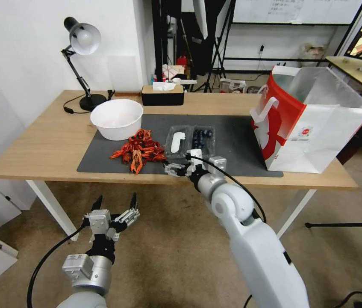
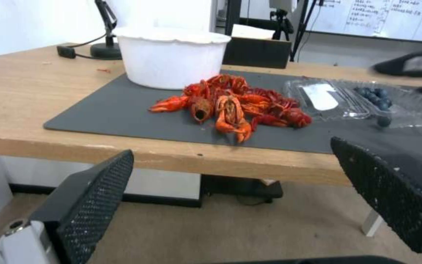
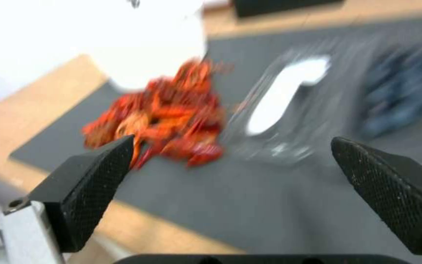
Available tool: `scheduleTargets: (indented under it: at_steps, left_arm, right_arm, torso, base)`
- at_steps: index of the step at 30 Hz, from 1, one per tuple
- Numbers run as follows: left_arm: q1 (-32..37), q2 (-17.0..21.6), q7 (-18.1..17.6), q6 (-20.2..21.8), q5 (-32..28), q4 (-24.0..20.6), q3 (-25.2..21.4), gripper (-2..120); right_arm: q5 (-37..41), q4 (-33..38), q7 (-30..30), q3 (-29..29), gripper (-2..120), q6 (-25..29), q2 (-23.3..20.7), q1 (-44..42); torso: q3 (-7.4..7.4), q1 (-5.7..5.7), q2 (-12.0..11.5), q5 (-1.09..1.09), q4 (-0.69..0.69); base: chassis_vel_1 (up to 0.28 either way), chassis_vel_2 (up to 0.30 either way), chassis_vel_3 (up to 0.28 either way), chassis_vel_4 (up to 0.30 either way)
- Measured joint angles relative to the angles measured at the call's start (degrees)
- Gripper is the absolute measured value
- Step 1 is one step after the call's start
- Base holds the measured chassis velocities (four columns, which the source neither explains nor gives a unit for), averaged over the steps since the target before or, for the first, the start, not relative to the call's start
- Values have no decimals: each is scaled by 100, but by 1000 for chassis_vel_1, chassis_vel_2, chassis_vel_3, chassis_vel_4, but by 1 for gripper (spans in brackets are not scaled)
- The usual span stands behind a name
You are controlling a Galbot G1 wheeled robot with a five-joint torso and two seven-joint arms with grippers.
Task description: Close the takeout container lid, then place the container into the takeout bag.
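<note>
The takeout container (image 1: 201, 138) lies open on the grey mat (image 1: 232, 141), with dark blueberries in its right half. Its clear lid (image 1: 176, 141), with an oblong white label, lies flat to the left. The red-and-white takeout bag (image 1: 313, 124) stands open at the table's right end. My right gripper (image 1: 171, 170) hovers open at the mat's front edge, just in front of the lid. The right wrist view shows the lid (image 3: 284, 102) and the blueberries (image 3: 396, 102) beyond the open gripper (image 3: 233, 143). My left gripper (image 1: 116, 204) hangs open in front of the table's front edge, with the container (image 2: 367, 102) farther off.
A pile of red crayfish (image 1: 140, 149) lies on the mat left of the lid, with a white bowl (image 1: 116, 119) behind it. A desk lamp (image 1: 82, 64) and a black tissue box (image 1: 162, 95) stand at the back. Bare mat lies between container and bag.
</note>
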Motion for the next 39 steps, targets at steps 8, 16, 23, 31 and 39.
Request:
scheduleTargets:
  at_steps: [8, 16, 23, 31, 39]
  left_arm:
    - [-6, 71, 18, -20, -40, -42, 0, 100]
    - [6, 146, 96, -39, -158, -85, 7, 100]
    - [-29, 178, 331, -95, -242, -19, 38, 100]
    - [-46, 209, 524, -122, -272, -6, 81, 100]
    - [-39, 184, 528, -121, -261, 8, 106, 100]
  right_arm:
    - [-1532, 722, -188, 747, 100, 1482, -545, -1067]
    - [-2110, 1324, -187, 1410, 100, 2197, -680, -2287]
    - [-2564, 1526, -51, 1730, 100, 3360, -334, -3502]
    - [-2858, 1306, 225, 1654, 100, 4390, 86, -4295]
    - [-2971, 1200, 236, 1556, 100, 4403, 154, -4265]
  torso:
    - [0, 0, 0, 1, -1]
    - [0, 0, 1, 0, 0]
    - [-1, 0, 1, -1, 0]
    - [-1, 0, 1, -1, 0]
    - [0, 2, 0, -1, 1]
  base:
    - [0, 0, 0, 0]
    - [0, 0, 0, 0]
    - [0, 0, 0, 0]
    - [0, 0, 0, 0]
    - [0, 0, 0, 0]
